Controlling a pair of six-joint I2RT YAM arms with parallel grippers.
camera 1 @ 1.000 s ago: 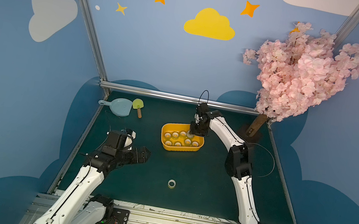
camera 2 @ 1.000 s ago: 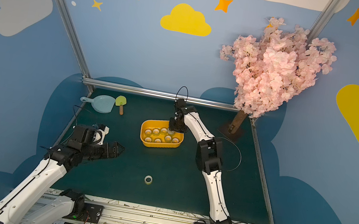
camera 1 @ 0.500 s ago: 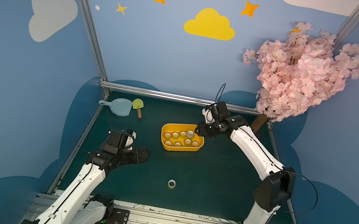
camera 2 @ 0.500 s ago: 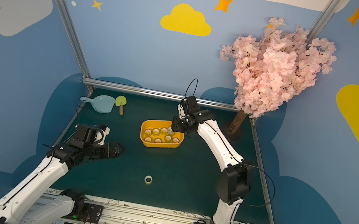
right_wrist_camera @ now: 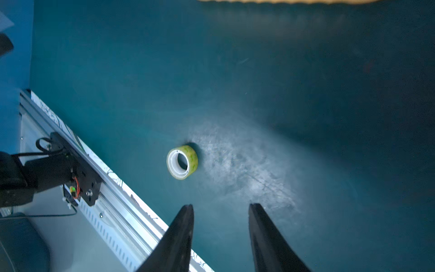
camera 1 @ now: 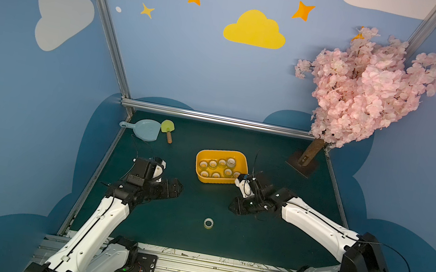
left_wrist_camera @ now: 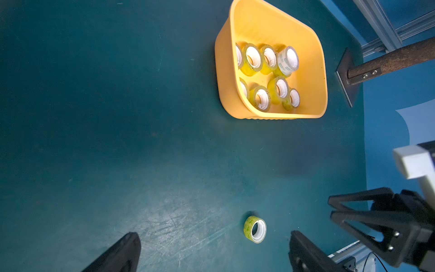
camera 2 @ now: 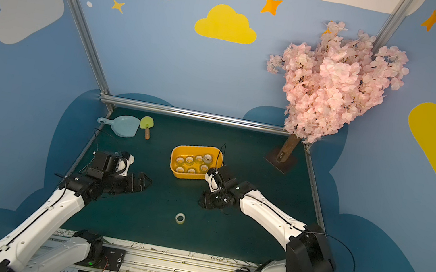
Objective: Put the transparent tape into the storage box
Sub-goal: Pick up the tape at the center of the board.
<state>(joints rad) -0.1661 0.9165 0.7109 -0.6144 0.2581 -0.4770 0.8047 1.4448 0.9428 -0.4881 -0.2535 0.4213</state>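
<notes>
One tape roll (camera 1: 208, 223) sits on the desk (camera 1: 163, 233). Lower the open, empty right gripper (right_wrist_camera: 221, 205) around it, then squeeze

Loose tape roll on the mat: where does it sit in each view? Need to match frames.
Top view: loose tape roll alone on the mat.
Top view: same spot.
Left wrist: roll ahead of the left gripper.
Right wrist: roll ahead of the right gripper.
Landmark: storage box; in the right wrist view only a sliver at the frame edge.
</notes>
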